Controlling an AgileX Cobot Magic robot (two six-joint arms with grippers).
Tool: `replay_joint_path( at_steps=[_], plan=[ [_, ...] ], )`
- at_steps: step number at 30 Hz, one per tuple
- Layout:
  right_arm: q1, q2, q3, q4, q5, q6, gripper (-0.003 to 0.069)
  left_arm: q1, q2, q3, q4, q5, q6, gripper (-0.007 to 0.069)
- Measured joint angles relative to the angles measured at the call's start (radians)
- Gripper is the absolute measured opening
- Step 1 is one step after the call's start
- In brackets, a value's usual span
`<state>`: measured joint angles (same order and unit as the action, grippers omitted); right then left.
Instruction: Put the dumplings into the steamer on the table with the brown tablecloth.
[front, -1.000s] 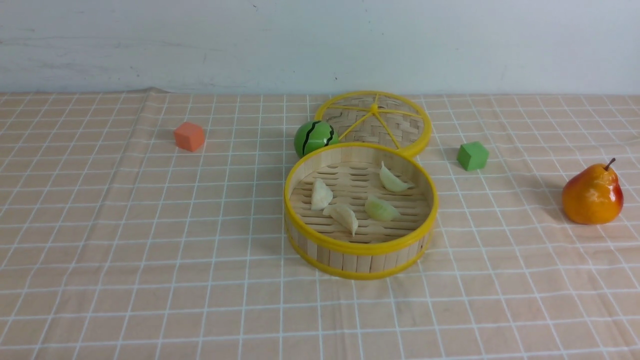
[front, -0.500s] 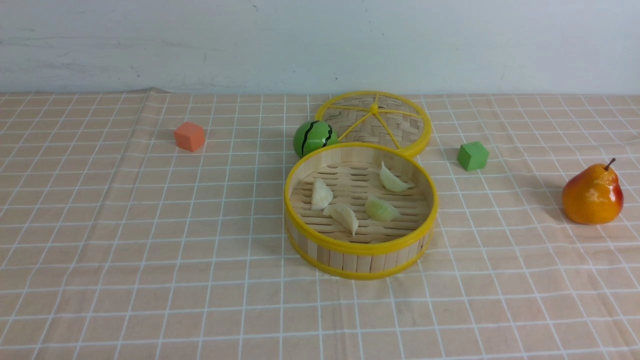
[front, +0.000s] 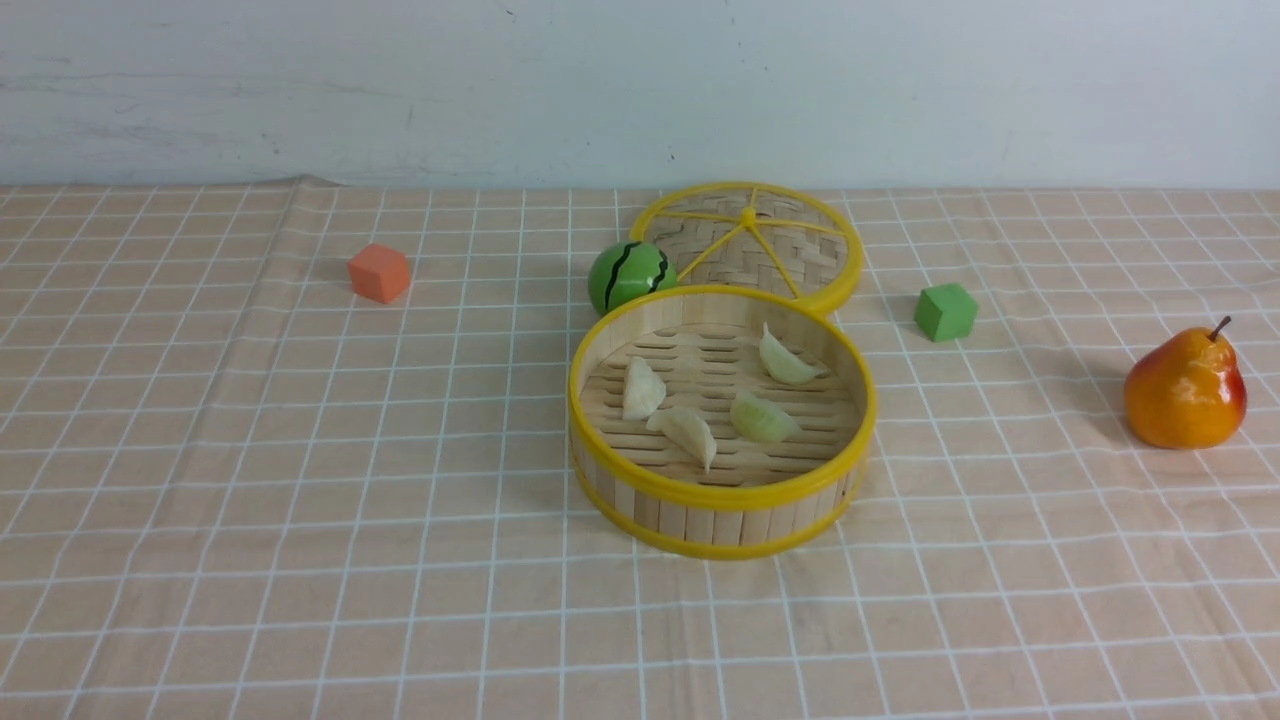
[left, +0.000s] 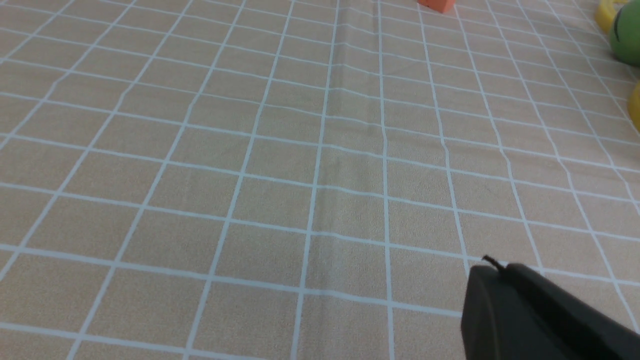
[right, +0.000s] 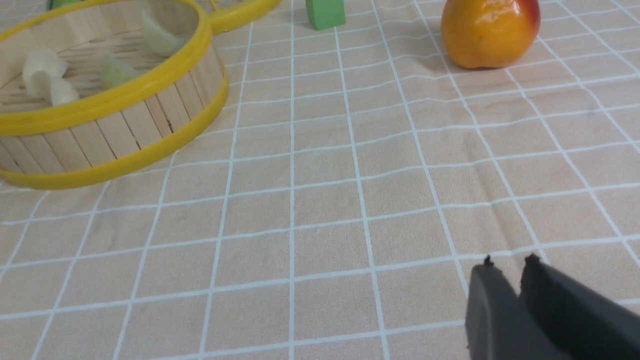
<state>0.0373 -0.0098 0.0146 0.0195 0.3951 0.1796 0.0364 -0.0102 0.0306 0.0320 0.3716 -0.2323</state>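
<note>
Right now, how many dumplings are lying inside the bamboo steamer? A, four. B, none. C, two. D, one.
A: the front view shows all four dumplings on the slatted floor of the steamer, two cream-white toward the robot's left and two pale green toward its right, with none lying out on the brown tablecloth.

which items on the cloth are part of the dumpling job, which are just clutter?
Job:
- four dumplings, all already inside
- steamer
- brown tablecloth

Clutter:
- steamer lid
- watermelon ball
- orange cube
- green cube
- pear
</note>
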Motion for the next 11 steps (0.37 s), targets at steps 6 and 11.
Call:
replay_joint_path(
  at_steps=[6, 11],
  plan=[
    [0.000, 0.000, 0.000, 0.000, 0.000, 0.000, 0.0095, 0.000, 0.000, 0.000, 0.000, 0.000, 0.000, -0.0014],
    [0.000, 0.000, 0.000, 0.000, 0.000, 0.000, 0.0097, 0.000, 0.000, 0.000, 0.000, 0.000, 0.000, -0.0014]
  ],
)
